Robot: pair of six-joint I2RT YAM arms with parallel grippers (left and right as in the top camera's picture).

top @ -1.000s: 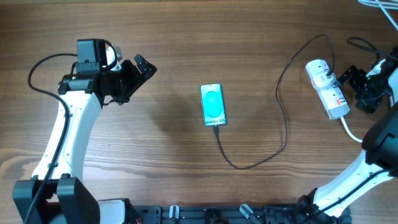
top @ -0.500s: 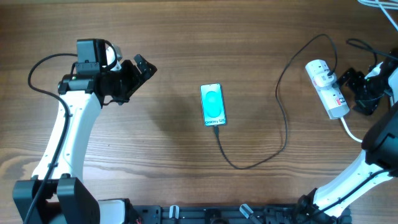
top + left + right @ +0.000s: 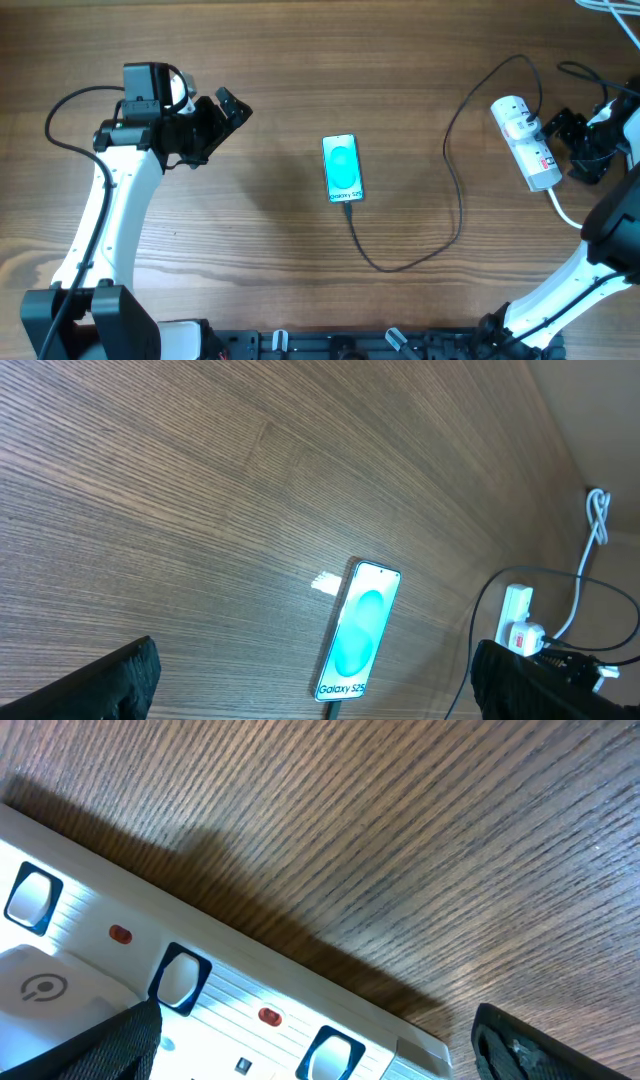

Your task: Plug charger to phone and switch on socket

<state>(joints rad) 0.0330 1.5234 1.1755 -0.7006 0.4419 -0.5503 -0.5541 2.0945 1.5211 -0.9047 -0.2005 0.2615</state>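
Socket (image 3: 526, 143) sits at the right of the surface (image 3: 300, 60), long axis roughly near-far, just left of your right gripper (image 3: 567, 146), fingers wide. Right arm is nearer. Phone (image 3: 342, 168) at centre, charger (image 3: 455, 180) tip at its near edge.
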